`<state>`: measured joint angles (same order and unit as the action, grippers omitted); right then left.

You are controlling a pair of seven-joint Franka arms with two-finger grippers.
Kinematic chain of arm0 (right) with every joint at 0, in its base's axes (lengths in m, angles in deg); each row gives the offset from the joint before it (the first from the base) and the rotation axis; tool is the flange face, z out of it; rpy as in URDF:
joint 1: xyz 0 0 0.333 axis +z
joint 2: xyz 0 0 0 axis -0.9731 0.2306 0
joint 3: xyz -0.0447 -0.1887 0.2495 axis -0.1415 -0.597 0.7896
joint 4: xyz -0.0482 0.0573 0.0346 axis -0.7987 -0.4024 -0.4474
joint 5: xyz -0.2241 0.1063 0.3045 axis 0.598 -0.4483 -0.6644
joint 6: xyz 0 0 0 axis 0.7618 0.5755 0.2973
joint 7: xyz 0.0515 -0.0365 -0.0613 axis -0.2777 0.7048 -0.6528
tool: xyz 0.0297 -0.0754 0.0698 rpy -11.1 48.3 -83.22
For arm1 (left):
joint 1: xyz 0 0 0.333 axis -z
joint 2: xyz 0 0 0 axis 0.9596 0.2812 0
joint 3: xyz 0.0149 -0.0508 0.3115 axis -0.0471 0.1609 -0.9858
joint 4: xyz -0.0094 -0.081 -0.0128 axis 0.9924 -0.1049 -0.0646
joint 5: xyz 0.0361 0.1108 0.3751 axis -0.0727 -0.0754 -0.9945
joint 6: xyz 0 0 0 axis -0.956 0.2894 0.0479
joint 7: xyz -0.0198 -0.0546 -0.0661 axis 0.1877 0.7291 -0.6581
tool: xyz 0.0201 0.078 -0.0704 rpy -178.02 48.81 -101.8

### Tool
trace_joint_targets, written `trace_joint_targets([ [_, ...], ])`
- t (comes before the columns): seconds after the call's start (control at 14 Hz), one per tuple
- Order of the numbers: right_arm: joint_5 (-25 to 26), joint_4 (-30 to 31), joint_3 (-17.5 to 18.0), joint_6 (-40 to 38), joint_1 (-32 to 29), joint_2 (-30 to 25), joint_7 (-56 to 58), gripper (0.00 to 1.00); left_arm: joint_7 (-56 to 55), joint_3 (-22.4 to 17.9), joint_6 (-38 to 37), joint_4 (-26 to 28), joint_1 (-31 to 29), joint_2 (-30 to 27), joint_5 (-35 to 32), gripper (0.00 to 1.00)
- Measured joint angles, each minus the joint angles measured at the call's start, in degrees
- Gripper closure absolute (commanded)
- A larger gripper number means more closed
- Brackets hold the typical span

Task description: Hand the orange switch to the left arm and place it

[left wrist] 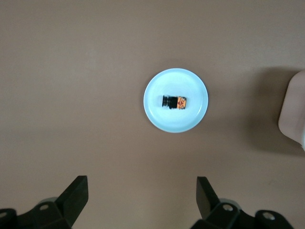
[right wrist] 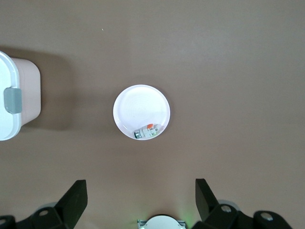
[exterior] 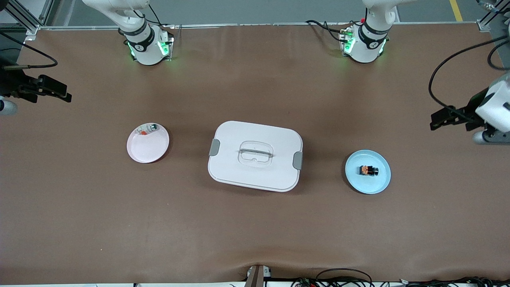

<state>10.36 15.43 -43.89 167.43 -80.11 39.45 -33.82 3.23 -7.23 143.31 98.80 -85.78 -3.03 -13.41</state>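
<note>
Nearest the front camera, toward the left arm's end of the brown desk (exterior: 255,231): light blue plate (exterior: 378,182) carrying the orange switch (exterior: 368,170), lying on its side, black body, orange face. Beside it at the desk's middle, white box (exterior: 255,156), lid on, grey latches at both ends. Slightly farther back, toward the right arm's end: pink plate (exterior: 145,149) with a small clear-silvery part (exterior: 148,128) at its rim. Up in the air, left end effector (left wrist: 142,198) hovering over the desk near the blue plate, fingers spread, nothing gripped. Right end effector (right wrist: 140,198) likewise released, empty, over the desk's edge near the pink plate.
</note>
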Motion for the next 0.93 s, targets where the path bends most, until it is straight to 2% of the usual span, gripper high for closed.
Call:
trace_joint_targets([
  [0.07, -0.23, 1.23, 0.00, 1.05, 0.00, -0.63, -0.19, 0.00, -0.49, -1.12, -2.26, -0.24, 1.18, -1.32, 0.00, 0.00],
  [0.21, -0.32, 3.71, 0.00, 2.48, 0.00, -2.09, -0.41, 0.00, -0.65, -5.85, -4.37, 0.21, 5.47, -4.01, 0.17, 0.00],
  [0.36, -0.34, 4.85, -0.01, 2.83, 0.00, -3.02, -0.51, 0.00, -0.65, -8.11, -4.83, 1.33, 7.22, -6.15, 0.67, 0.00],
  [0.93, -0.75, 6.86, 0.00, 6.42, 0.00, -4.43, -0.60, 0.00, -0.65, -8.70, -4.92, 5.38, 7.21, -9.56, 4.00, 0.00],
])
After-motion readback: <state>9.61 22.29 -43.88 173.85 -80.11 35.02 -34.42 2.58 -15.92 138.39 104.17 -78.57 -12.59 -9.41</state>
